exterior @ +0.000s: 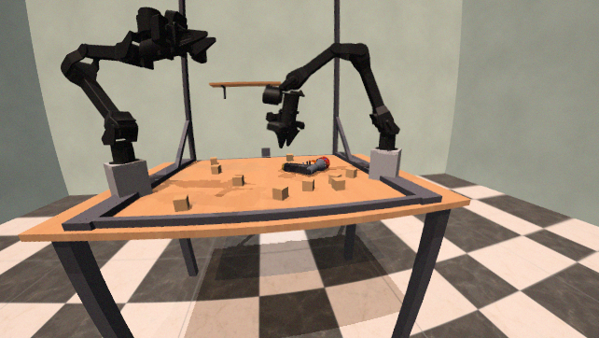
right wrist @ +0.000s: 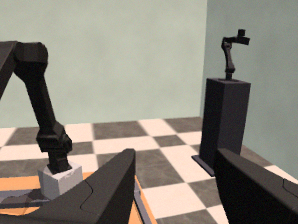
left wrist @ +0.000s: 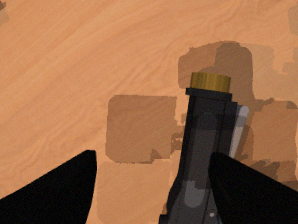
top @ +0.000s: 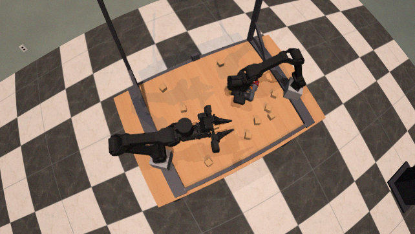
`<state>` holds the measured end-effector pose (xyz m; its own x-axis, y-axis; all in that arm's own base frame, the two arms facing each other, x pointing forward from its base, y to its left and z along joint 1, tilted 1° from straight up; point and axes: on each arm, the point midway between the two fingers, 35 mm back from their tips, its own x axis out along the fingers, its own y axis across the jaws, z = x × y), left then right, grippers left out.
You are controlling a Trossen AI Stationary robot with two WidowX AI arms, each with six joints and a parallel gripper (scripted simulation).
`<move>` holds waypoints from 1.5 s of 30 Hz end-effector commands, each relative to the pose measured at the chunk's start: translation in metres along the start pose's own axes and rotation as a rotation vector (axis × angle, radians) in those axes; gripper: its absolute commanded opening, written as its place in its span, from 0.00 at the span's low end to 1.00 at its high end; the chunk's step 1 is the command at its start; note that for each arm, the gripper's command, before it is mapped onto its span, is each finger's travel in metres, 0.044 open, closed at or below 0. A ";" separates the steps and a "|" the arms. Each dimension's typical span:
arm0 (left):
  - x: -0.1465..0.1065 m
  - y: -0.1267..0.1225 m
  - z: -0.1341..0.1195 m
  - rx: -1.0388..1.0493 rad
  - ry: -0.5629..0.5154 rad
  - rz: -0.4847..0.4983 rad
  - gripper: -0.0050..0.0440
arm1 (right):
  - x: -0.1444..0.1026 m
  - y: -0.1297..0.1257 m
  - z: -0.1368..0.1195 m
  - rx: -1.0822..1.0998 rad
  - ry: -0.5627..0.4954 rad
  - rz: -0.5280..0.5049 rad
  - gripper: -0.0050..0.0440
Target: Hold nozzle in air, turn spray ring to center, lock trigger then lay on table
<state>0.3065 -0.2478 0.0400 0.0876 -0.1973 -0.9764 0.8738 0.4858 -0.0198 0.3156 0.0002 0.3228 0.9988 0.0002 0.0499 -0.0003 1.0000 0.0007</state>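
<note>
Hose nozzle lies on the wooden table, at about 2 o'clock from its middle as seen from overhead. At the picture's left, the right arm stands on its pale base at 8 o'clock, its gripper raised high, partly open with nothing between the fingers. Small wooden blocks sit around the table: one at 10 o'clock, another near 6, one at 12 and a loose group between 2 and 4. Farther right, the left gripper hangs above the nozzle, pointing down, about half open and holding nothing. Seen from its wrist, the brass end points to 12 o'clock, a pale bar runs along the black handle's 3 o'clock side, and one dark fingertip overlaps the handle in view. The red ring end lies toward the left arm's pale base, at 2 o'clock on the table
</note>
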 end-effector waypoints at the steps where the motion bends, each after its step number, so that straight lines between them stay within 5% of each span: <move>1: -0.033 0.024 0.005 -0.074 -0.137 0.082 0.59 | -0.001 0.000 0.006 -0.002 -0.016 -0.002 0.45; 20: -0.127 0.092 -0.017 -0.324 -0.504 0.337 0.59 | -0.001 0.000 0.006 -0.002 -0.016 -0.003 0.45; 45: -0.245 0.132 -0.083 -0.570 -0.940 0.668 0.59 | -0.001 0.000 0.007 -0.002 -0.017 -0.003 0.45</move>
<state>0.3677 -0.0840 0.2357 0.8845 -0.2237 -0.4093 0.2910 0.9505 0.1093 0.3156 0.0002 0.3228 0.9988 0.0002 0.0499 -0.0003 1.0000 0.0007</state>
